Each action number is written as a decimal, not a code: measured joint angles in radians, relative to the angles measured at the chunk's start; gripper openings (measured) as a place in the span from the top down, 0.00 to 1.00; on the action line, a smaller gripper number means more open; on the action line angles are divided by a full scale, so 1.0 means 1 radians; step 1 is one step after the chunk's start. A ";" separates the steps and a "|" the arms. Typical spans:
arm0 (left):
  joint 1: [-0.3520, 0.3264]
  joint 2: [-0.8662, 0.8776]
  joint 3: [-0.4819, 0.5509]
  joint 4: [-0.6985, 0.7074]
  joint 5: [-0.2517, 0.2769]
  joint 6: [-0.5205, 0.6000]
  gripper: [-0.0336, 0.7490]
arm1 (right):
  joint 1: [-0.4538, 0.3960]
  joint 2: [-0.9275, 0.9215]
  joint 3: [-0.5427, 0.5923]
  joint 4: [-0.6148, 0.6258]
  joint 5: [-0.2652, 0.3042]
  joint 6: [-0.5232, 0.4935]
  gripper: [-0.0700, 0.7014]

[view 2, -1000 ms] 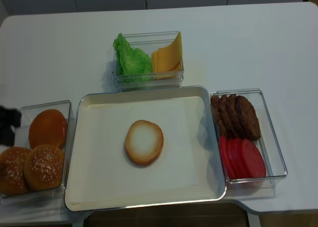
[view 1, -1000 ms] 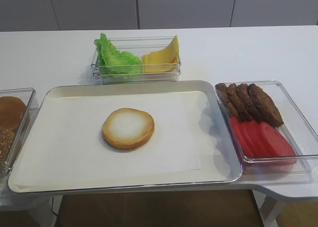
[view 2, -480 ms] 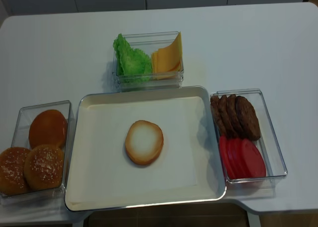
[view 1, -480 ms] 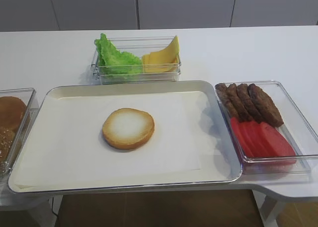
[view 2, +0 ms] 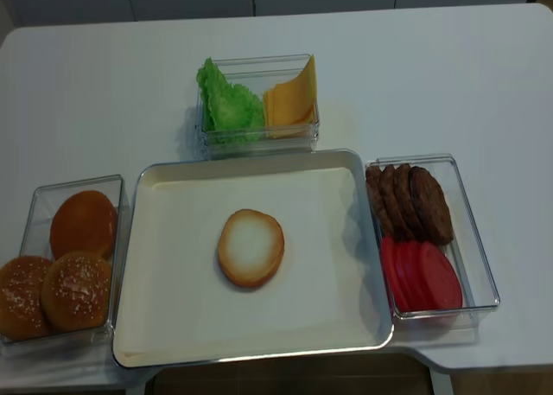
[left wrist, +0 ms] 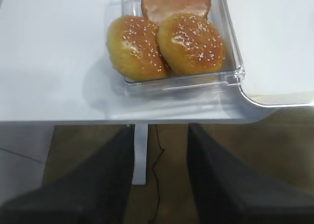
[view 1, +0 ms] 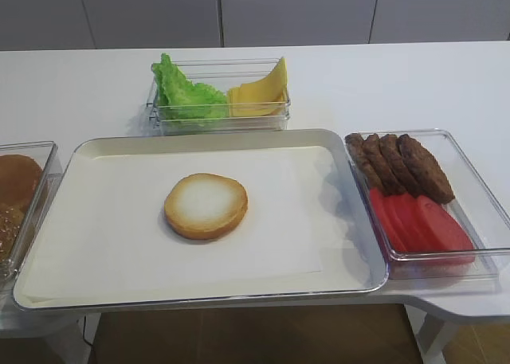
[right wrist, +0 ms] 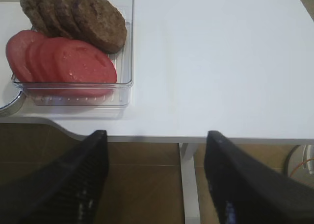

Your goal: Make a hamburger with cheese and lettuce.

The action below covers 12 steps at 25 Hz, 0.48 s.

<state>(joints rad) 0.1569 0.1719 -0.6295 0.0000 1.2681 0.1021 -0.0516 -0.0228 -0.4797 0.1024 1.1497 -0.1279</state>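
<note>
On the white worktop [view 2: 484,75], the metal tray [view 2: 138,265] with its paper liner carries only the start of the hamburger [view 2: 251,247]: one round bun half lying flat near the tray's middle, pale cut face up and golden rim around it. Being round, it has no long axis to speak of. By my reading, only the base is placed, and the filling and a top bun are left. Behind the tray, a clear bin [view 2: 257,137] holds the lettuce [view 2: 229,106] on its left side and the cheese [view 2: 290,105] on its right, the slices propped on edge and leaning, a corner pointing up. To the right lie dark patties [view 2: 410,202] and tomato slices [view 2: 421,274]; to the left, whole buns [view 2: 60,274]. The right claw [right wrist: 156,177] hangs released off the worktop's near edge, jaws well apart and bare. The left claw [left wrist: 159,172] is likewise parted, grasping nothing.
</note>
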 joint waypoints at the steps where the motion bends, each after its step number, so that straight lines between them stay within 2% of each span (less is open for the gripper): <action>1: 0.000 -0.030 0.000 0.000 0.002 0.002 0.60 | 0.000 0.000 0.000 0.000 0.000 0.000 0.30; 7: 0.000 -0.158 0.000 -0.014 0.008 0.002 0.60 | 0.000 0.000 0.000 0.000 0.000 0.000 0.30; 12: 0.000 -0.188 0.001 -0.027 0.012 0.002 0.61 | 0.000 0.000 0.000 0.000 0.000 0.000 0.30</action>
<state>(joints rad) 0.1569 -0.0160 -0.6286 -0.0273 1.2805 0.1045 -0.0516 -0.0228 -0.4797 0.1024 1.1497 -0.1279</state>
